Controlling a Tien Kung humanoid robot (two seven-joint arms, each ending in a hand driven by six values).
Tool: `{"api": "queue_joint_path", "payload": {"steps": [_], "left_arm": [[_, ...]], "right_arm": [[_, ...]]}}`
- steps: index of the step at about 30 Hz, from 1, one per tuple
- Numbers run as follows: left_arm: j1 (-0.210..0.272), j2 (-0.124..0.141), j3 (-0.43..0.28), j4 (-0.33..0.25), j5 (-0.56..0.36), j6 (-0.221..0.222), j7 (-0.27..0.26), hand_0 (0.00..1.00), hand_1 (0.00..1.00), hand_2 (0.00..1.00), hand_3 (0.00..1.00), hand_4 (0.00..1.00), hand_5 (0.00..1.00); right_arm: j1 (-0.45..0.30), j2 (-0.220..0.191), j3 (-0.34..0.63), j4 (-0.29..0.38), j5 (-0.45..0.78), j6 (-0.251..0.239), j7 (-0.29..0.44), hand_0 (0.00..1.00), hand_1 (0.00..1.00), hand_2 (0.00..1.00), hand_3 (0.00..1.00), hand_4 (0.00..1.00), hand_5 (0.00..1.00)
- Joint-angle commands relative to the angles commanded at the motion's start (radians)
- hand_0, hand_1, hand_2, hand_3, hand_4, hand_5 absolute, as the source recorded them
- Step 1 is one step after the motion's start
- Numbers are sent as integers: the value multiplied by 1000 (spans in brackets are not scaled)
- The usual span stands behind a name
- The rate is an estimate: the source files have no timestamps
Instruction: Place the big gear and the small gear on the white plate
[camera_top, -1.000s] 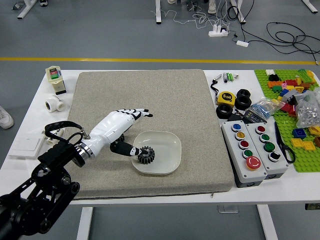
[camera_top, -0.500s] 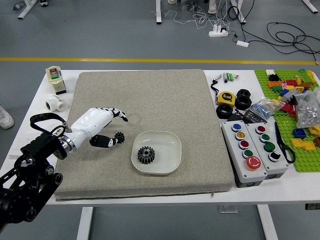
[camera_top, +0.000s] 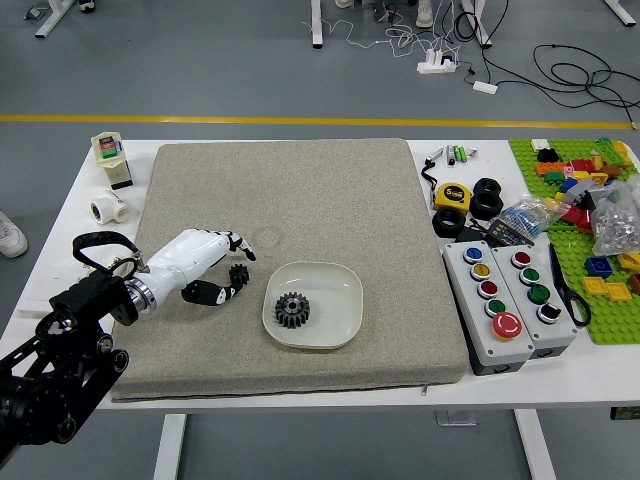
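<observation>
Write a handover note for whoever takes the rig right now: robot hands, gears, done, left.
Left robot hand: at the small gear; can't tell from this view whether it has a grip.
Right: out of view.
Big gear: on the white plate, toward its left side.
Small gear: off the plate, to its left, over the grey mat.
Done: big gear placed.
Left: get the small gear onto the plate; its right side has room.
</observation>
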Motion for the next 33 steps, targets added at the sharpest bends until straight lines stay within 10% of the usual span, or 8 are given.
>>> {"api": "queue_joint_path", "payload": {"steps": [20, 21, 33], "left_arm": [[-27, -1, 17, 69, 0, -7, 25, 526, 660, 709, 648, 630, 64], [-27, -2, 16, 69, 0, 1, 26, 389, 506, 549, 614, 388, 2], [-20, -4, 14, 69, 0, 14, 30, 317, 448, 496, 588, 275, 2]], "right_arm": [[3, -2, -5, 0, 6, 0, 2, 613, 609, 695, 572, 769, 737], [3, -2, -5, 0, 7, 0, 3, 613, 608, 695, 572, 769, 737], [4, -2, -5, 0, 7, 0, 3, 613, 608, 695, 572, 769, 736]]}}
